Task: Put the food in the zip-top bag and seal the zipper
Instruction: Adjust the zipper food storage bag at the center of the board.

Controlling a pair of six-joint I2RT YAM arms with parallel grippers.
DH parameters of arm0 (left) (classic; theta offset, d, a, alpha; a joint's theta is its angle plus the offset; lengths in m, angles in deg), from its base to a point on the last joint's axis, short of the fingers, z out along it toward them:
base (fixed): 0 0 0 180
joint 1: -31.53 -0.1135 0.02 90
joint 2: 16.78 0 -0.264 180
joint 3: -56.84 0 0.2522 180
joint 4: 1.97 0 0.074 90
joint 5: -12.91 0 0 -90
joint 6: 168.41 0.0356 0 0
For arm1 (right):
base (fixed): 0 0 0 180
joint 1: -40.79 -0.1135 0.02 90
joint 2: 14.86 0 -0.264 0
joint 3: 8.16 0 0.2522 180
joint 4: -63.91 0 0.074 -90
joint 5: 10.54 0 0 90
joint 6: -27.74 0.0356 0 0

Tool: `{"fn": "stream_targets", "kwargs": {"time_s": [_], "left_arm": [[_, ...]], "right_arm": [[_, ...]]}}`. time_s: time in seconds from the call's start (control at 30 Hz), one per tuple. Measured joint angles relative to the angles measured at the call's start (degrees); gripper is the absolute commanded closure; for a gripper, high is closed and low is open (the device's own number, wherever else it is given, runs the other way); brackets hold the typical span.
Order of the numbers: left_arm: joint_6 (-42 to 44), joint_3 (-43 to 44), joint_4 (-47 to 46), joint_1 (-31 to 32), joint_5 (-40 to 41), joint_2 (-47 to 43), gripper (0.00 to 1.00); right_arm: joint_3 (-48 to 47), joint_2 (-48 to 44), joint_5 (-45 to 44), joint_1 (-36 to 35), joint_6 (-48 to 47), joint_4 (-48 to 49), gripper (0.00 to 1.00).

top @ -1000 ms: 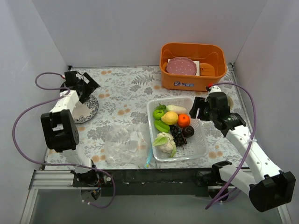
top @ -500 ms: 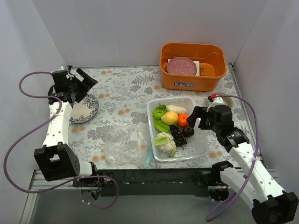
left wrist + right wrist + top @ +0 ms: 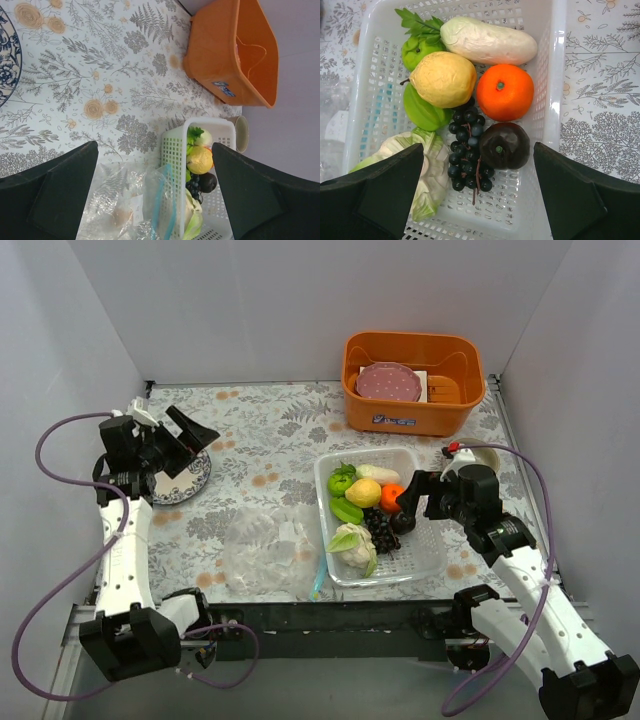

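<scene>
The food lies in a clear perforated tray [image 3: 425, 540]: white radish [image 3: 487, 41], yellow lemon [image 3: 444, 79], orange [image 3: 505, 92], dark plum [image 3: 505, 145], dark grapes [image 3: 465, 152], green pepper [image 3: 422, 112] and cabbage [image 3: 420, 172]. The zip-top bag [image 3: 265, 548] lies flat left of the tray, its light blue zipper [image 3: 318, 578] against the tray's side. It also shows in the left wrist view [image 3: 117, 205]. My right gripper [image 3: 413, 502] hangs open and empty above the tray's right side, over the plum and grapes. My left gripper [image 3: 188, 443] is open and empty, high over the far left.
An orange bin [image 3: 412, 382] holding a pink plate [image 3: 389, 381] stands at the back right. A blue-patterned plate [image 3: 178, 480] lies under the left gripper. White walls close in the flower-patterned table [image 3: 270, 430] on three sides.
The right gripper has moved left over the tray's right side. The left arm has swung its elbow toward the near edge, and its gripper now points right.
</scene>
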Motion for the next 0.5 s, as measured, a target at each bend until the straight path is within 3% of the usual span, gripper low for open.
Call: {"fn": "stream_targets", "kwargs": {"time_s": [0.17, 0.23, 0.37, 0.5], "left_arm": [[2.27, -3.13, 2.27, 2.56, 0.42, -4.48, 0.02], [2.23, -6.03, 5.11, 7.65, 2.86, -6.71, 0.02], [0.72, -8.61, 9.22, 19.50, 7.28, -8.02, 0.02], [0.07, -10.69, 11.72, 24.79, 11.21, -7.37, 0.02]], "right_arm": [[-1.38, 1.79, 2.56, 0.00, -0.39, -1.36, 0.14], [-1.97, 3.48, 4.02, 0.00, -0.39, -1.44, 0.19], [-2.84, 6.71, 6.36, -0.02, 0.28, -2.43, 0.21], [-2.89, 6.78, 6.84, -0.20, 2.49, -3.82, 0.20]]}}
